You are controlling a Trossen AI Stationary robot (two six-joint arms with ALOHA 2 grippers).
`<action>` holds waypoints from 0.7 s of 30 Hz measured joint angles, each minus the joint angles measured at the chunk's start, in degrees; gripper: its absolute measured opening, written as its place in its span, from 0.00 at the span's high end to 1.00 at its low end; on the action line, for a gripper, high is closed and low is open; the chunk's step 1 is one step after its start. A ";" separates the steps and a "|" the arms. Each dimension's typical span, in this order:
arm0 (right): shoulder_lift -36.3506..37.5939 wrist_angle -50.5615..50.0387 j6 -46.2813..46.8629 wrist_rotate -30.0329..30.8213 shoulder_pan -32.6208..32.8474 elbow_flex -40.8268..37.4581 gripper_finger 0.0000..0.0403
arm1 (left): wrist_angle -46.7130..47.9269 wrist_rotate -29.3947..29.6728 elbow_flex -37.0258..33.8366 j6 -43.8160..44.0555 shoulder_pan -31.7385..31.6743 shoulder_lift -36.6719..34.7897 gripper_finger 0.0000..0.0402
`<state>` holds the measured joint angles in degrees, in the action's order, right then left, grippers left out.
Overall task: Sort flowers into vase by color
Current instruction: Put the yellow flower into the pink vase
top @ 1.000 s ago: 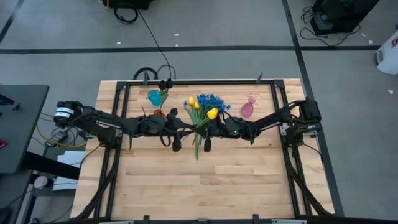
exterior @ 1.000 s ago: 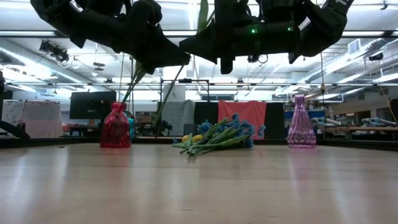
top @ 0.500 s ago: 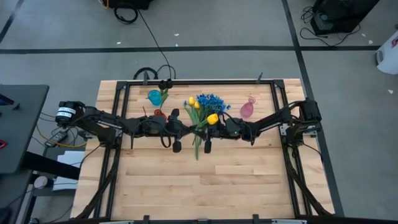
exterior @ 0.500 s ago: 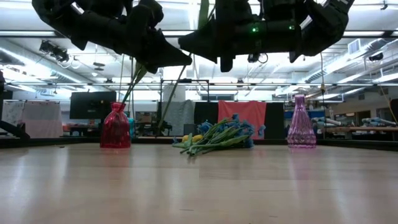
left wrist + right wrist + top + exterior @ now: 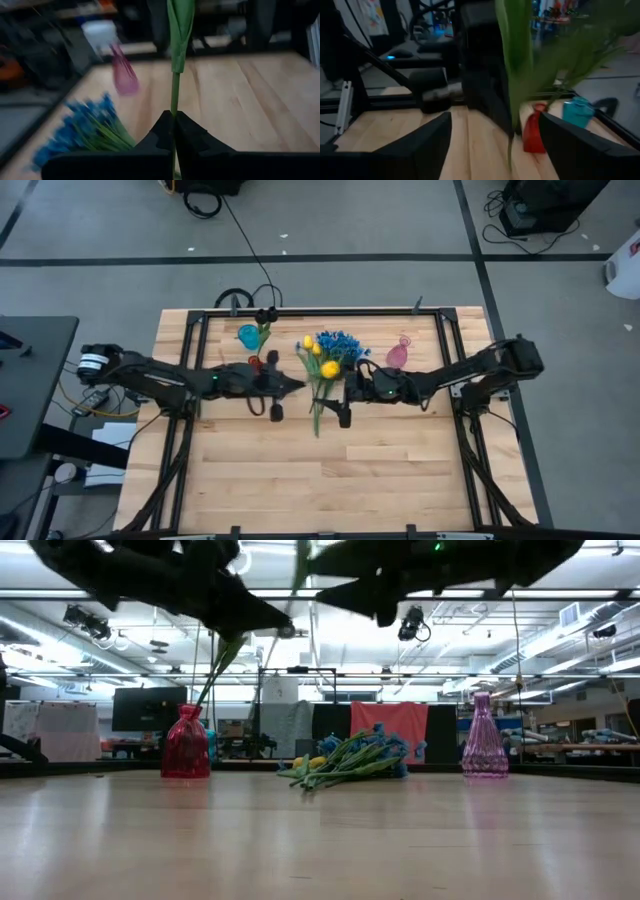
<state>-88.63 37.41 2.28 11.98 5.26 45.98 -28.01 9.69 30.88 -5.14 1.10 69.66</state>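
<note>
Table [image 5: 300, 480]: pale wooden planks with a dark metal frame around the edge, filling the centre of the high view; its lower half is bare wood.
Floor [image 5: 330, 225]: grey, crossed by dark tape lines, with a black cable running to the table's upper edge.
Room: in the low view, ceiling strip lights [image 5: 560, 640], a red panel [image 5: 388, 725] and dark monitors behind the table.
Left gripper [image 5: 174, 131]: just left of centre in the high view, fingers pressed together on the thin green stem of a yellow tulip [image 5: 329, 369]; the stem [image 5: 175, 95] rises straight out from between the fingertips.
Right gripper [image 5: 349, 387]: just right of centre in the high view, next to the yellow blossom; fingers spread wide, with a green leaf hanging between them and nothing pinched.
Loose flowers [image 5: 350, 757]: a bunch of blue blossoms, yellow tulips and green stems lying on the table, centre of the low view, upper centre of the high view.
Red vase [image 5: 185, 745]: left in the low view, with green stems standing in it.
Pink vase [image 5: 484, 740]: right in the low view, upright.
Teal vase [image 5: 248, 335]: upper left on the table in the high view, near the red one.
</note>
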 joint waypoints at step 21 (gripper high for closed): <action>4.43 5.88 2.04 11.52 -0.66 -9.05 0.20 | 7.21 2.21 -10.65 2.79 0.00 -37.43 0.98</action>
<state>-84.20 43.29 4.32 23.50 4.60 36.93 -20.80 11.90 20.23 -2.35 1.10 32.22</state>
